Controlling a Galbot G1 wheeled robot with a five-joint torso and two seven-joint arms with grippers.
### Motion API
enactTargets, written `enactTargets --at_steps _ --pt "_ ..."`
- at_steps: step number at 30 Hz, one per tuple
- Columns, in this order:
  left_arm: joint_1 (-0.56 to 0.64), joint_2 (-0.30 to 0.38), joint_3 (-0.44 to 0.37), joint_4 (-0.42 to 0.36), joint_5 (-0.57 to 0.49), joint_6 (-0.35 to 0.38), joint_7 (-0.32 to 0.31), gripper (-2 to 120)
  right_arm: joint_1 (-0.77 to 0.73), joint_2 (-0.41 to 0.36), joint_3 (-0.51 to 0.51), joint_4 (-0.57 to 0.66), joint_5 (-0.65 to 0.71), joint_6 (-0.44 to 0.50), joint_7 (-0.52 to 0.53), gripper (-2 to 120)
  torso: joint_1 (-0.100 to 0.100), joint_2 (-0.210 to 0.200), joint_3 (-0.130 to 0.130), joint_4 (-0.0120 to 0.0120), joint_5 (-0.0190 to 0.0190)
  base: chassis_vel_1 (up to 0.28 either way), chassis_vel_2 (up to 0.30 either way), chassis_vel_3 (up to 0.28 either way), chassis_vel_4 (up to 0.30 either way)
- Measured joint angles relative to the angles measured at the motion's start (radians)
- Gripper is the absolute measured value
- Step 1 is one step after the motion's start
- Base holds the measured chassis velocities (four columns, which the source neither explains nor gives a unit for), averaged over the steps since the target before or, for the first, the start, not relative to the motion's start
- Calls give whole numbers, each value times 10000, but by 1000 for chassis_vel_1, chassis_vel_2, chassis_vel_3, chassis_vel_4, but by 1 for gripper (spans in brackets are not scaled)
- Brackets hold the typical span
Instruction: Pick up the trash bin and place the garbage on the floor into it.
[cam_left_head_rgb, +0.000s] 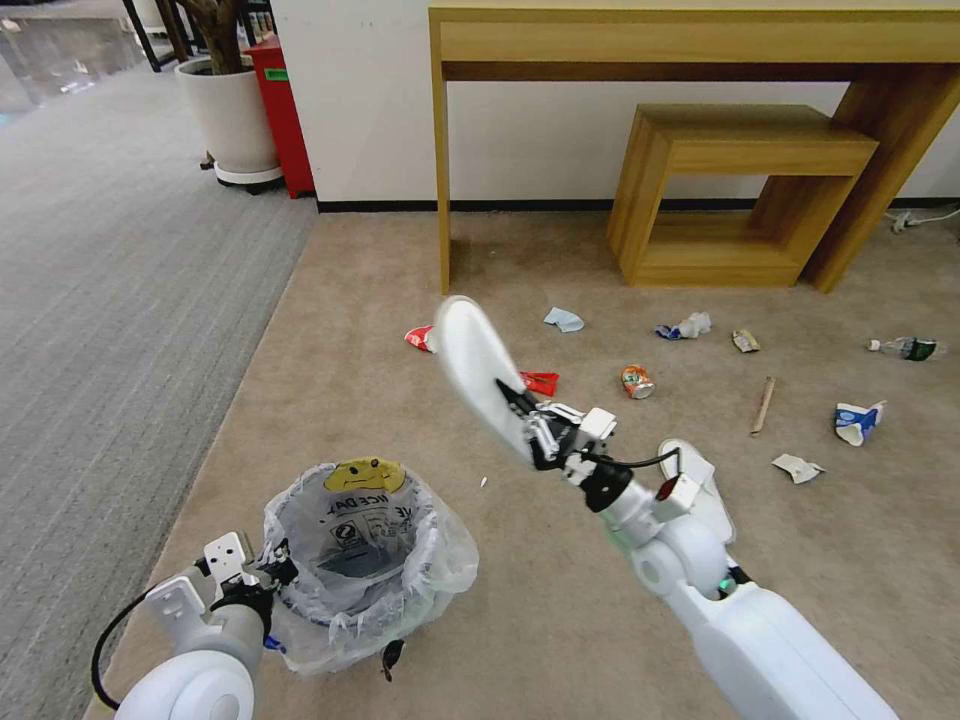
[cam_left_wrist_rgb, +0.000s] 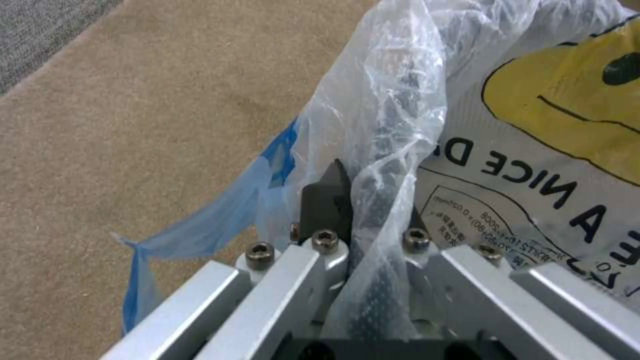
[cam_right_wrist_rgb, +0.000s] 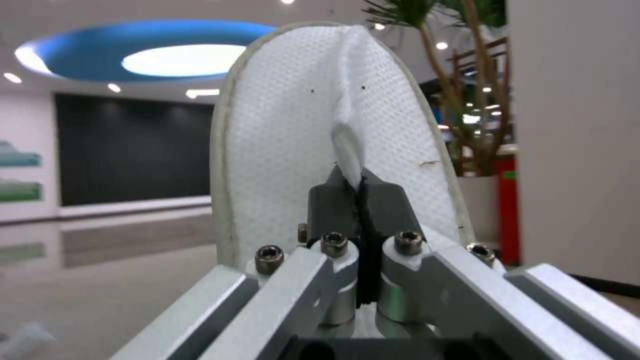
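**Slipper Held Above Carpet, Bin Gripped at Rim**

Beige carpet forms the floor (cam_left_head_rgb: 560, 590), with a wooden table (cam_left_head_rgb: 700, 40) along the far wall.

I have the right pincer (cam_left_head_rgb: 527, 418) clamped on a white slipper (cam_left_head_rgb: 478, 370), raised and tilted, ahead and to the right of the trash bin (cam_left_head_rgb: 355, 560). The left pincer (cam_left_wrist_rgb: 363, 197) is closed on the bin's bagged rim.

Risk, as I judge it: the right pincer pinches only a fold of fabric, so the slipper may slip out during transfer. The left grip includes loose plastic, so the bin may tilt.

Count visible: two slippers, the second (cam_left_head_rgb: 700, 480) behind the right wrist; two red wrappers; one can (cam_left_head_rgb: 636, 381); one stick (cam_left_head_rgb: 763, 404); one bottle (cam_left_head_rgb: 905, 348); one carton (cam_left_head_rgb: 858, 421); several paper scraps.
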Motion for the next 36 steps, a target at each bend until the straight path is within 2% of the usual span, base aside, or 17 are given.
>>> enactTargets --at_steps 2,7,9,12,21,36 --pt "-1 -20 14 -4 12 10 0 1 144 111 -218 -42 49 14 -27 0 0 -1 0 -1 1 0 0 0 0" --pt "95 -157 91 -127 77 42 -1 1 912 1018 -1281 -516 215 125 -44 0 0 -1 0 1 -1 0 0 0 0" --pt "204 -201 121 -314 68 105 -11 1 1250 1476 -1710 -767 213 167 -48 0 0 0 0 4 -2 0 0 0 0" --pt "351 -199 137 -572 -40 182 -46 1 1427 1737 -2027 -965 172 174 -81 0 0 -1 0 3 0 0 0 0 0" --pt "582 7 252 -1082 -605 401 -228 1 1283 1778 -2757 -1536 101 294 -129 0 0 -1 0 -1 0 0 0 0 0" --pt "529 -2 310 -1046 -589 412 -221 1 1104 1991 -3426 -2316 -358 591 -286 0 0 0 0 1 1 0 0 0 0"
